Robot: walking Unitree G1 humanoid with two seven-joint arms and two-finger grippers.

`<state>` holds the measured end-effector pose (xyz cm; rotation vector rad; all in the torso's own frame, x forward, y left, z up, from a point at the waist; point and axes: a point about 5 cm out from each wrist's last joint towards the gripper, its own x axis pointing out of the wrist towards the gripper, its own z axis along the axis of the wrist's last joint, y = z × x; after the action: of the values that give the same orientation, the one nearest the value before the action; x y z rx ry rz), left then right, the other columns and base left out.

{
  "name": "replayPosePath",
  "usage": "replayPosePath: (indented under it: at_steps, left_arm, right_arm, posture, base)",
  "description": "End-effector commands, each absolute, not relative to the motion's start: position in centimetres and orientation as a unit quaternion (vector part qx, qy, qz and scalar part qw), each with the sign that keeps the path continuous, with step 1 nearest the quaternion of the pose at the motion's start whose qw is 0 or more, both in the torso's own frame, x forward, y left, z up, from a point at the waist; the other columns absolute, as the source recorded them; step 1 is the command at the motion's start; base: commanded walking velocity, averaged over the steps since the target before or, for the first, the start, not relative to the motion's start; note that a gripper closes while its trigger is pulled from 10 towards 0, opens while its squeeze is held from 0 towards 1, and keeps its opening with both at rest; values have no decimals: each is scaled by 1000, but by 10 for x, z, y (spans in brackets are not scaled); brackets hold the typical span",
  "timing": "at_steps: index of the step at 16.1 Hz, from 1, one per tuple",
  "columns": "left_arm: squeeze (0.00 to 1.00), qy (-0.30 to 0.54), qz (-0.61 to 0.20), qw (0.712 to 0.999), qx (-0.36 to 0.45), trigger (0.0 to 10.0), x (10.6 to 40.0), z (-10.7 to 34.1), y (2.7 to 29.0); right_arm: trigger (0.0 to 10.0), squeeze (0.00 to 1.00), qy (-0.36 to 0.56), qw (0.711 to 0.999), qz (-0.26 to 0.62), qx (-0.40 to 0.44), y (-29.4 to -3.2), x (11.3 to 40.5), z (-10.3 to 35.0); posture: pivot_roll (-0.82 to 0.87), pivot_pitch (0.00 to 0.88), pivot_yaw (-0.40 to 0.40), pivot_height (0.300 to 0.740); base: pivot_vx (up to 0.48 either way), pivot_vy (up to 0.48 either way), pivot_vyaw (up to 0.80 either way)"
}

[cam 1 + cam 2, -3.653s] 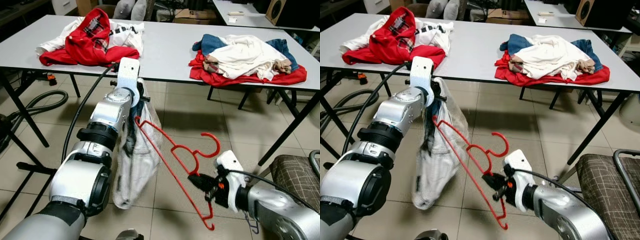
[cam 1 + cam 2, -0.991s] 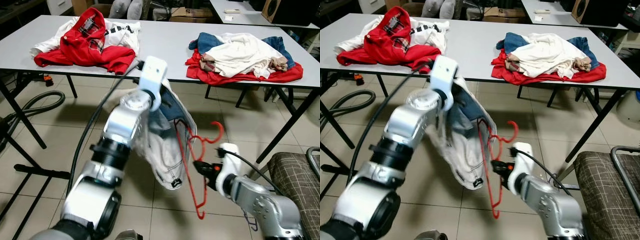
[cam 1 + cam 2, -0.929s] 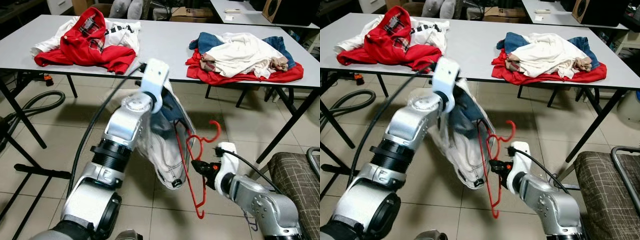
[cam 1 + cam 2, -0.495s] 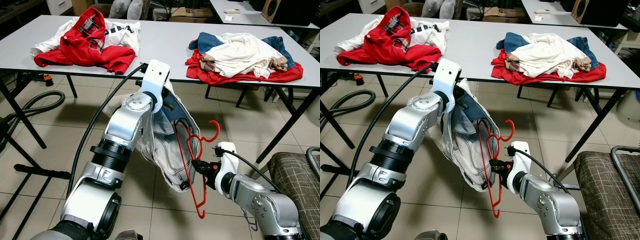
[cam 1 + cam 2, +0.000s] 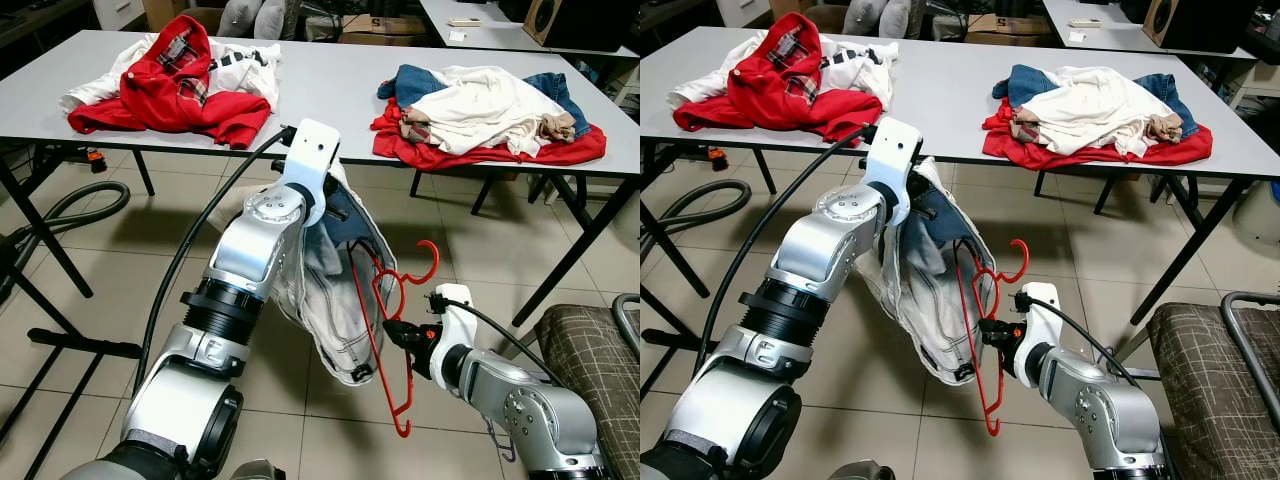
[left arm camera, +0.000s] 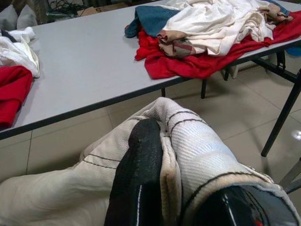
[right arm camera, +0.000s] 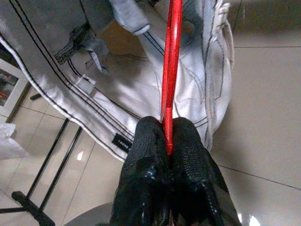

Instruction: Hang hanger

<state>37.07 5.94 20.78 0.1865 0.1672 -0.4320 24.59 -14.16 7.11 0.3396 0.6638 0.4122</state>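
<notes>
I see 1 long grey table (image 5: 330, 95) with black legs on beige floor tiles (image 5: 110, 260); 2 clothes heaps (image 5: 180, 75) on top, checked chair (image 5: 585, 350) at right.

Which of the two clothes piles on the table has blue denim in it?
The pile on the robot's right: a blue denim piece shows beneath its cream garments. The left pile is red and white with plaid lining.

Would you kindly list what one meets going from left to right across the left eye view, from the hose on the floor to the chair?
black hose → left arm's silver forearm → white garment held by the left gripper → red hanger → right gripper → checked chair seat
</notes>
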Motion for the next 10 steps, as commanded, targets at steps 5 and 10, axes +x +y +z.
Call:
replayPosePath:
  at_steps: [5, 10]
  left_arm:
    - [0, 52, -227, 968, 91, 2275, 369, 223, 53]
    - [0, 52, -227, 968, 91, 2275, 369, 223, 53]
  right_arm:
    - [10000, 0, 314, 914, 201, 163, -142, 248, 73]
    - [10000, 0, 314, 914, 201, 163, -142, 248, 73]
  posture:
    - [47, 0, 11, 740]
    - [47, 0, 11, 740]
  base:
    - [0, 0, 0]
    - [0, 0, 0]
